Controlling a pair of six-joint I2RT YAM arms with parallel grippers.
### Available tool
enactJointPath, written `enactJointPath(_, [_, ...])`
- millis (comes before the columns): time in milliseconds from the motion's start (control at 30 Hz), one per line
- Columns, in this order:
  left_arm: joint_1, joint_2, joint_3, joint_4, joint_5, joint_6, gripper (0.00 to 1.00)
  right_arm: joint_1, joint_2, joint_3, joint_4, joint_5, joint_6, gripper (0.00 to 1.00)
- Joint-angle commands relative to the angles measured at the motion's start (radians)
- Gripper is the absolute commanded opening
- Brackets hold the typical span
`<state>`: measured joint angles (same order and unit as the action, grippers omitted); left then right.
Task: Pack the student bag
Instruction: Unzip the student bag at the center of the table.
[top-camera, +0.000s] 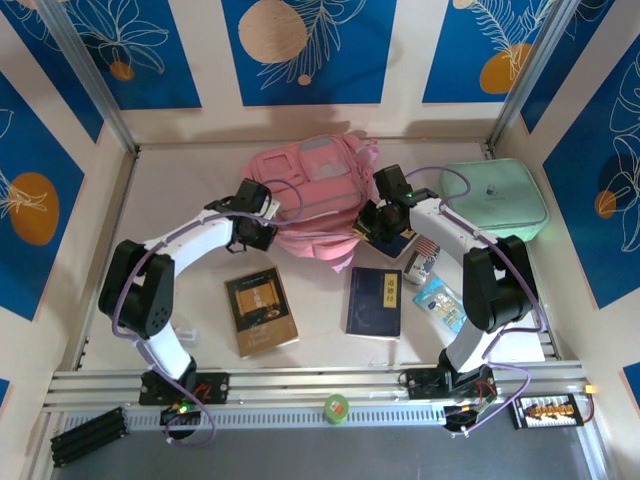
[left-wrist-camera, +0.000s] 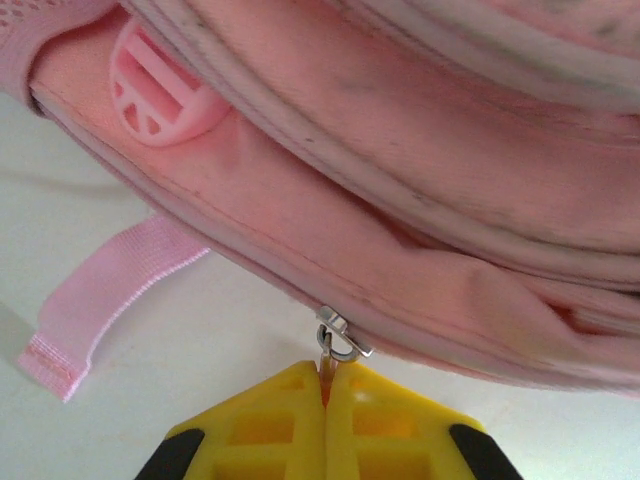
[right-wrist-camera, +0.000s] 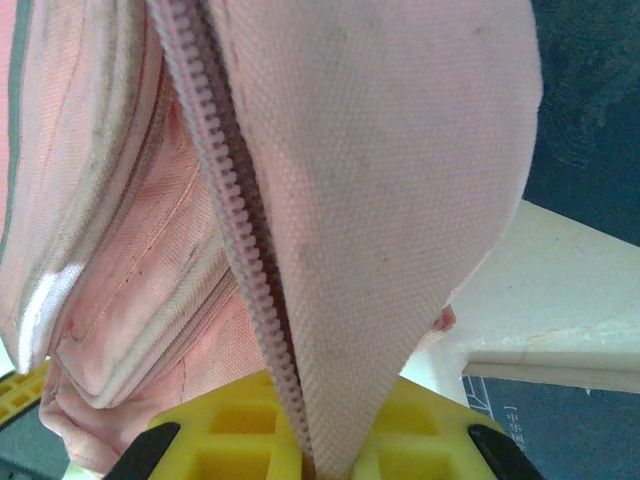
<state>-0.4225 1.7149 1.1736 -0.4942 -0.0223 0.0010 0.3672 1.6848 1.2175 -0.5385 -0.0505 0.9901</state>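
The pink student bag (top-camera: 310, 180) lies at the back middle of the table, between my two grippers. My left gripper (top-camera: 262, 212) is at its left side. In the left wrist view its yellow fingers (left-wrist-camera: 275, 420) are pressed together on the thin zip pull under the metal slider (left-wrist-camera: 342, 335) on the bag's edge (left-wrist-camera: 420, 230). My right gripper (top-camera: 372, 222) is at the bag's right front corner. In the right wrist view it (right-wrist-camera: 325, 460) is shut on a fold of the bag's fabric (right-wrist-camera: 380, 200) beside the zip teeth (right-wrist-camera: 235, 230).
A mint-green zip case (top-camera: 495, 195) stands at the back right. A brown book (top-camera: 260, 310) and a dark blue book (top-camera: 375, 300) lie in front of the bag. Another blue book (top-camera: 400, 244) and small packets (top-camera: 438, 300) lie by the right arm. A loose pink strap (left-wrist-camera: 100, 300) trails on the table.
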Motion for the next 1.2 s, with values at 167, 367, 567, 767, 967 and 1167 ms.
enactJointPath(167, [0.100, 0.112, 0.103, 0.018, 0.109, 0.055, 0.00, -0.009, -0.024, 0.074, 0.024, -0.083, -0.100, 0.00])
enactJointPath(367, [0.136, 0.164, 0.159, 0.036, 0.075, 0.005, 0.00, -0.012, -0.009, 0.066, 0.067, -0.155, -0.089, 0.00])
enactJointPath(567, [0.168, 0.185, 0.212, 0.023, -0.001, -0.056, 0.00, -0.010, 0.035, 0.094, 0.083, -0.190, -0.087, 0.00])
enactJointPath(767, [0.184, 0.144, 0.206, 0.001, 0.064, -0.052, 0.20, -0.023, 0.050, 0.115, 0.085, -0.224, -0.108, 0.00])
enactJointPath(967, [0.196, -0.030, 0.086, -0.019, -0.005, -0.152, 0.46, 0.003, 0.115, 0.143, 0.155, -0.302, -0.080, 0.01])
enactJointPath(1167, [0.197, -0.282, -0.101, -0.128, -0.096, -0.351, 0.53, 0.059, 0.213, 0.224, 0.164, -0.255, -0.055, 0.09])
